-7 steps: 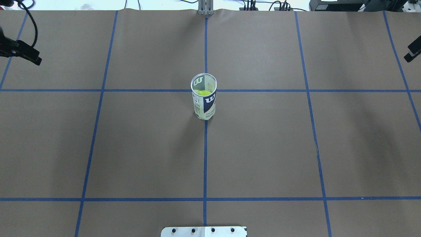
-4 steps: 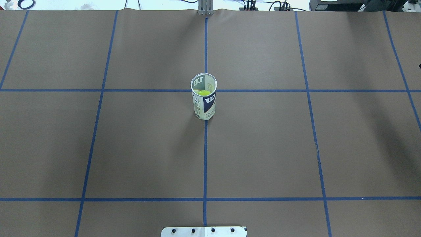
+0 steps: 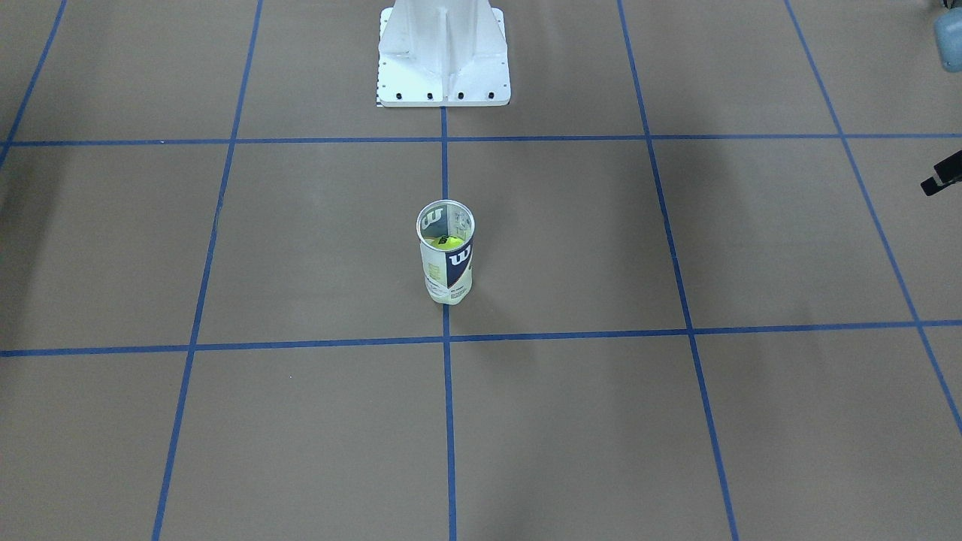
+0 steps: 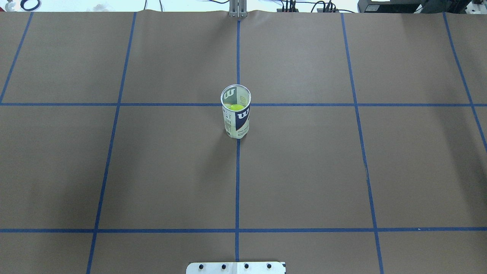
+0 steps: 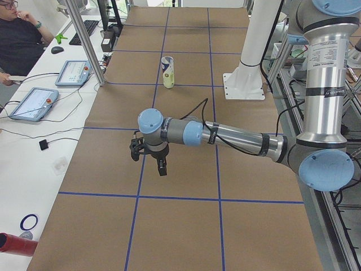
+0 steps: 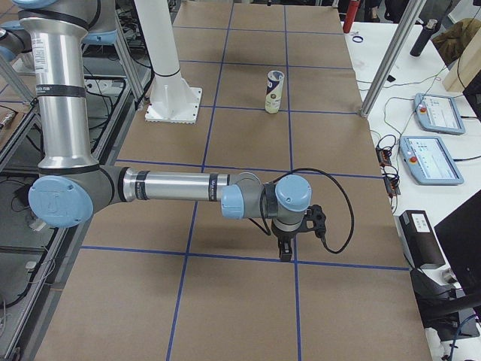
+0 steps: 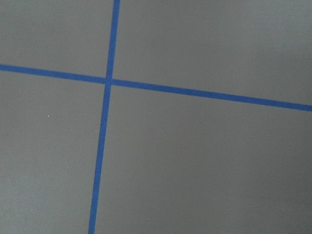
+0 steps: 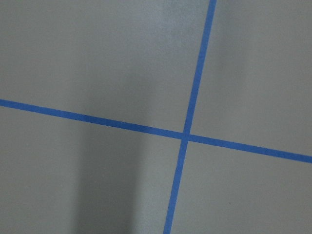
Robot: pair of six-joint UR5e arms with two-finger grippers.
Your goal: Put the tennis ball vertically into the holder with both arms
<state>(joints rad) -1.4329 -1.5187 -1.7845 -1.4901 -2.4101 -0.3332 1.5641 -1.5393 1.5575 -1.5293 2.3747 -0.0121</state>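
Your tennis-ball can (image 4: 236,116) stands upright at the centre of the broad brown table (image 4: 114,171), tennis ball (image 4: 236,107) inside, with left gripper (image 5: 161,168) and right gripper (image 6: 286,252) far out over opposite ends, whether clenched you cannot tell.

brown paper covers the table (image 4: 304,171), gridded with blue tape lines (image 4: 237,182). along its far edge a white desk (image 5: 17,180) holds two tablets (image 5: 34,103), a keyboard (image 5: 84,29) and a mouse (image 5: 56,49); a person (image 5: 20,28) sits there. an aluminium post (image 5: 84,42) stands between.
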